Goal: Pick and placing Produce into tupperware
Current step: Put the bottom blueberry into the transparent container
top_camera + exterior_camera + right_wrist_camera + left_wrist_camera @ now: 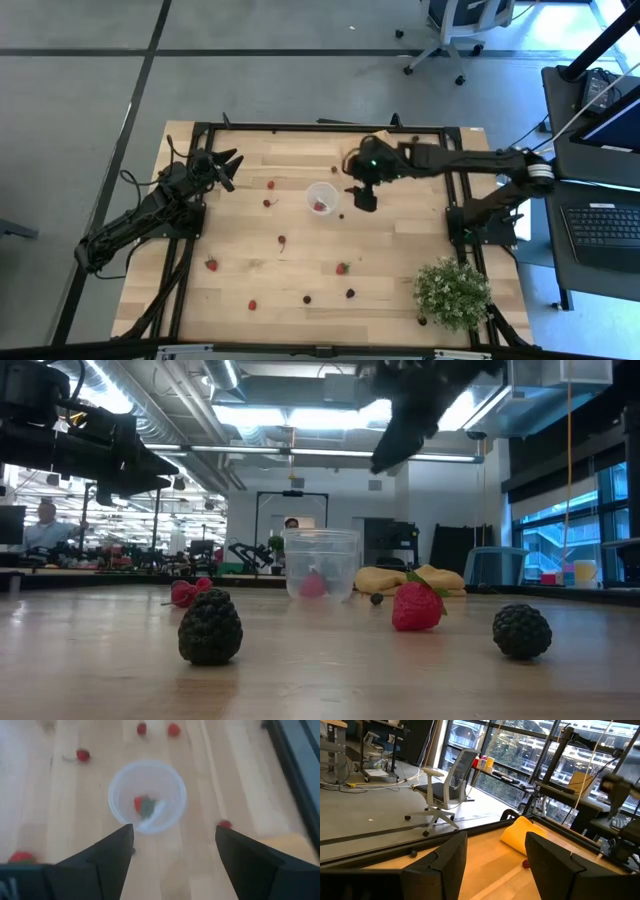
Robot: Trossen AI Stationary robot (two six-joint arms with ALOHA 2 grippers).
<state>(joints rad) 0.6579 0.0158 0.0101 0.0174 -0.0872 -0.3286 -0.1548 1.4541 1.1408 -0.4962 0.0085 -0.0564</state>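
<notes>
Translucent cup (321, 564) with red fruit inside; strawberry (417, 606), two dark berries (210, 627) nearer.

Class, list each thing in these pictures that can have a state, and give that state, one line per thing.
tupperware: upright, lidless, one strawberry inside
right gripper: open, empty, raised beside the tupperware
left gripper: open, empty, waiting at the table's left edge
yellow cloth: folded, flat on the table
loose produce: scattered on the table

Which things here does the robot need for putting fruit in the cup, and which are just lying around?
For the job:
- plastic cup, one strawberry already inside
- loose strawberries
- dark berries
- right pincer, open

Just lying about:
- yellow cloth
- flowering plant
</notes>
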